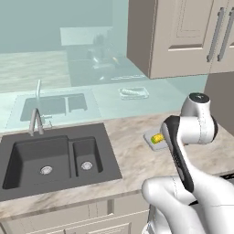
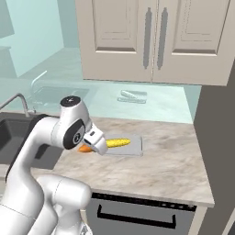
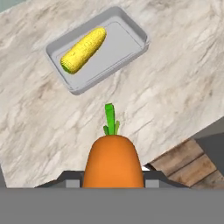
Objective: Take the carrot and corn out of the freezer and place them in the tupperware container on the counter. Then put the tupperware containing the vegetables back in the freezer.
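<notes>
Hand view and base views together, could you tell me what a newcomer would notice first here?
The orange carrot stands out, clamped in the gripper above the marbled counter, its green stub pointing toward the tray. Next comes the yellow corn, lying diagonally in the shallow grey tupperware container on that counter. To the left, the dark double sink is sunk into the worktop.

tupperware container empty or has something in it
Not empty: the corn lies in the tupperware container; the carrot is outside it.
</notes>
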